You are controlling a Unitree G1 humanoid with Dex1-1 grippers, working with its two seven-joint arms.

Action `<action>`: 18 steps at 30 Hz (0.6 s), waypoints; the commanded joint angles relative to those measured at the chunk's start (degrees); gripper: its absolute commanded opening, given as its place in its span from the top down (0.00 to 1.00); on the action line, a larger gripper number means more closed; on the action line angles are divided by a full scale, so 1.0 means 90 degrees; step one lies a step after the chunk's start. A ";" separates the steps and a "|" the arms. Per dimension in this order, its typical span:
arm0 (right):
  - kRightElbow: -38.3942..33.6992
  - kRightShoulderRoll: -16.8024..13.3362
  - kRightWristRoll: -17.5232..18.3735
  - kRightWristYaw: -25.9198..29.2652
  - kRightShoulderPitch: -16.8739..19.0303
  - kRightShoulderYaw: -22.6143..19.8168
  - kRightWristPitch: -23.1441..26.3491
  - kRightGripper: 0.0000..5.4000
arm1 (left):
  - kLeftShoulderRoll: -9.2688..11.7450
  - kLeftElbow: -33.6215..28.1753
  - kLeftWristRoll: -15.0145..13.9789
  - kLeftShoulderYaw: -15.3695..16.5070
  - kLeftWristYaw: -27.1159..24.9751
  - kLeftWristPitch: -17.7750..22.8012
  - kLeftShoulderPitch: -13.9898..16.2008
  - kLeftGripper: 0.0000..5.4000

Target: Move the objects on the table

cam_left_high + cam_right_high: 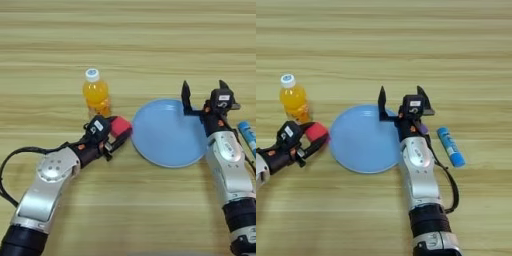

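Observation:
My left gripper (117, 136) is shut on the small red cube (121, 126), just left of the round light-blue plate (170, 142) and close below the orange-drink bottle (96, 93). Whether the cube touches the table (130, 40) I cannot tell. The white-capped bottle stands upright on the wood. My right gripper (204, 96) stands at the plate's far right rim, open and holding nothing, fingers pointing away from me.
A blue-and-white tube (451, 146) lies on the table right of my right forearm. My left arm's black cable (15, 152) loops out over the wood at the near left.

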 commanded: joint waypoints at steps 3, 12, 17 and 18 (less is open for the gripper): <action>-0.0018 0.0009 -0.0014 -0.0048 -0.0054 0.0006 0.0097 0.00 | 0.0101 -0.0060 0.0008 0.0041 0.0056 0.0027 0.0176 0.57; -0.0011 0.0005 -0.0012 -0.0041 -0.0052 0.0009 0.0098 0.00 | 0.0162 -0.0008 0.0055 0.0063 0.0116 -0.0007 0.0254 0.57; 0.0024 0.0006 -0.0015 -0.0039 -0.0060 0.0008 0.0088 0.00 | 0.0179 0.0122 0.0100 0.0031 0.0160 -0.0048 0.0226 0.57; 0.0034 0.0006 -0.0016 -0.0039 -0.0063 0.0009 0.0085 0.00 | 0.0182 0.0146 0.0114 0.0025 0.0175 -0.0051 0.0216 0.57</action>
